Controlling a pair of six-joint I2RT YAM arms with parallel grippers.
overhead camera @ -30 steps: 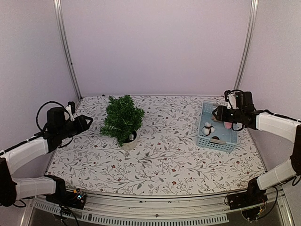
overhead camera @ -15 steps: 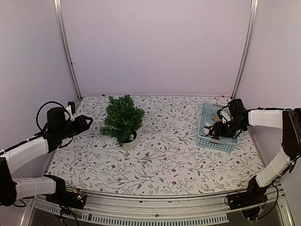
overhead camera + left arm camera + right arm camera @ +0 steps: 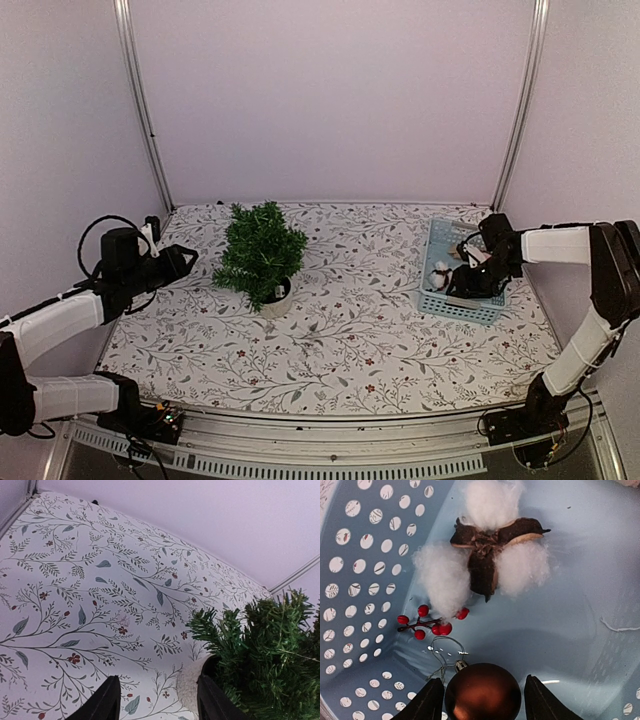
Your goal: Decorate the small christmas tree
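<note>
The right claw stands spread around a brown bauble, 1 finger on each side and very close. I cannot tell whether the pads already press it. Just beyond lie the bauble's thin wire loop, a red berry sprig and a cotton boll, all on the floor of the pale blue perforated basket. The left claw is spread and empty, held up beside the white pot.

The small christmas tree stands on the left half of the floral tabletop, well apart from the basket.

It looks light and top-heavy. The needle branches are probably soft and springy, so they would bend under a push. The pot is the 1 stiff part, and the best place to steady it.

Only the right wrist view shows what is in the basket; from above the pieces are specks. Only the top view shows the gap an ornament must cross. The left wrist view and the top view both show branches hanging over the pot's rim.
</note>
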